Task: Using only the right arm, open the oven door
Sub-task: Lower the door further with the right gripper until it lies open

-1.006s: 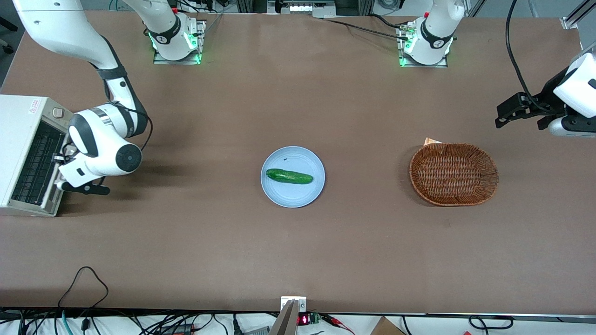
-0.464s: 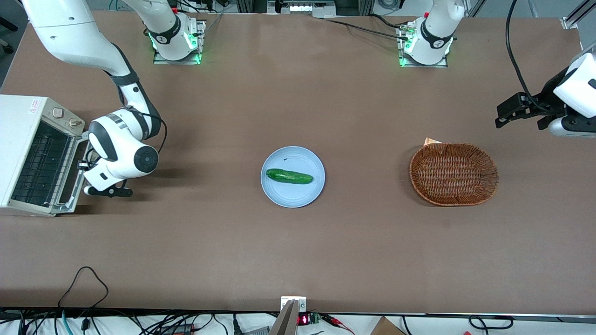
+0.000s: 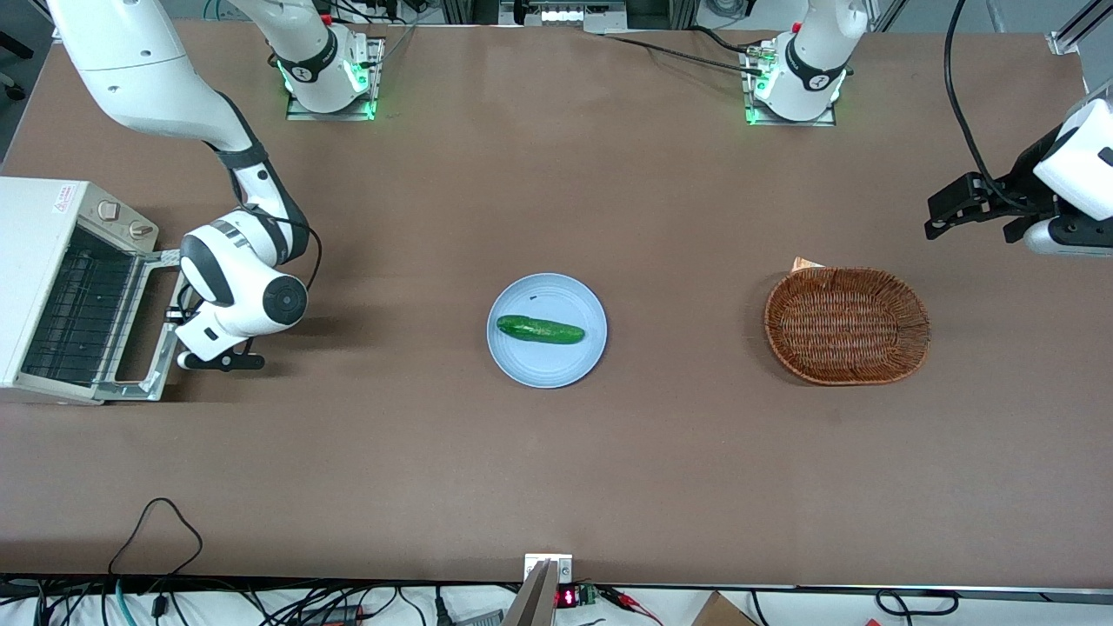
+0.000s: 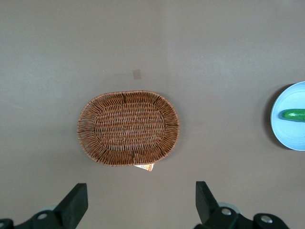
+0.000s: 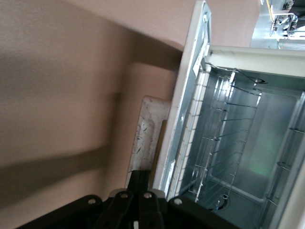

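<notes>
Bench: brown top, cables along the edge nearest the front camera.
Oven (image 3: 35, 287): at the working arm's end of the bench, mouth facing the bench's middle, wire rack (image 5: 224, 138) visible inside.
Door (image 3: 163, 369): swung down on its lower hinge, lying close to flat in front of the oven, just above the bench.
Handle (image 5: 145, 129): pale bar along the door's free edge, long axis parallel to the bench's short edge.
Right arm (image 3: 243, 287): wrist just beside the door's free edge, toward the bench's middle.
Jaws: at the handle's bar, closed together; whether actually pinching the bar or only hooked on it cannot be told.
Key relation: door lying from the jaws toward the oven, so little swing probably left, downward toward the bench.
Writing: red-and-white sticker (image 3: 65, 197) on the oven's top corner, text too small to read; no brand legible.
Elsewhere: plate (image 3: 522, 365) with cucumber (image 3: 540, 329) mid-bench, basket (image 3: 848, 326) toward the parked arm's end.
</notes>
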`<action>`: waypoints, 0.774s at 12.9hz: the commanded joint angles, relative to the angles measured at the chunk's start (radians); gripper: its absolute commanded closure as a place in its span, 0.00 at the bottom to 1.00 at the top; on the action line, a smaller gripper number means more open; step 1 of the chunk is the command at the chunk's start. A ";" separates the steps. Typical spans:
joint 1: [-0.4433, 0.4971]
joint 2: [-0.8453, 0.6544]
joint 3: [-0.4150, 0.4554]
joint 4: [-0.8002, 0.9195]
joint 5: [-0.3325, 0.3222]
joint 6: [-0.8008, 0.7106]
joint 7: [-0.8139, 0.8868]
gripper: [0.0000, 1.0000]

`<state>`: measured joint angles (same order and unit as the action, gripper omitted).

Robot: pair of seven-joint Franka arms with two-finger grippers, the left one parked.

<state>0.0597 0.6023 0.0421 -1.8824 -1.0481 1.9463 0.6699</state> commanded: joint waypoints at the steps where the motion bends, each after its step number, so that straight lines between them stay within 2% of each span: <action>1: -0.005 0.037 -0.019 0.022 -0.009 -0.006 0.026 1.00; 5: 0.015 0.073 -0.018 0.036 -0.007 -0.004 0.046 1.00; 8: 0.029 0.088 -0.019 0.057 0.059 0.012 0.048 1.00; 10: 0.029 0.096 -0.018 0.057 0.062 0.016 0.048 1.00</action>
<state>0.0718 0.6894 0.0380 -1.8400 -1.0036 1.9647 0.7083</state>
